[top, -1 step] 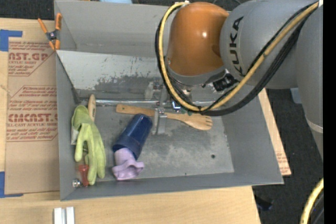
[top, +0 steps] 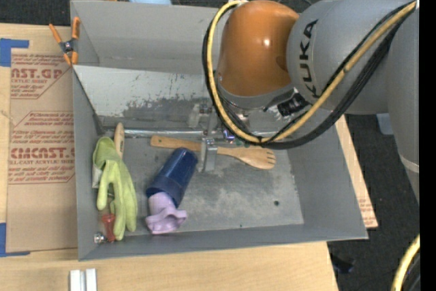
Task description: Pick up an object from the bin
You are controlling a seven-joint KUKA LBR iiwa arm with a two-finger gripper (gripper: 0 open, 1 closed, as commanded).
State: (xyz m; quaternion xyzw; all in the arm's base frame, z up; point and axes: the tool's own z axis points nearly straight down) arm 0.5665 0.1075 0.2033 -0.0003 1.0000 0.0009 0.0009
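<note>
My gripper (top: 209, 155) hangs below the arm's orange cover, low in the middle of the bin. It stands right at the handle of a wooden spoon (top: 253, 157), which lies flat, its bowl toward the right. A dark blue cup (top: 173, 176) lies on its side just left of and below the gripper. At the cup's mouth sits a pale purple lump (top: 163, 216). A thin metal rod (top: 160, 132) lies along the bin floor, left of the gripper.
A yellow-green glove (top: 114, 187) lies along the left wall with a wooden stick (top: 119, 138) above it and a small red piece (top: 107, 221) below. The arm and its orange cover hide the bin's back right part.
</note>
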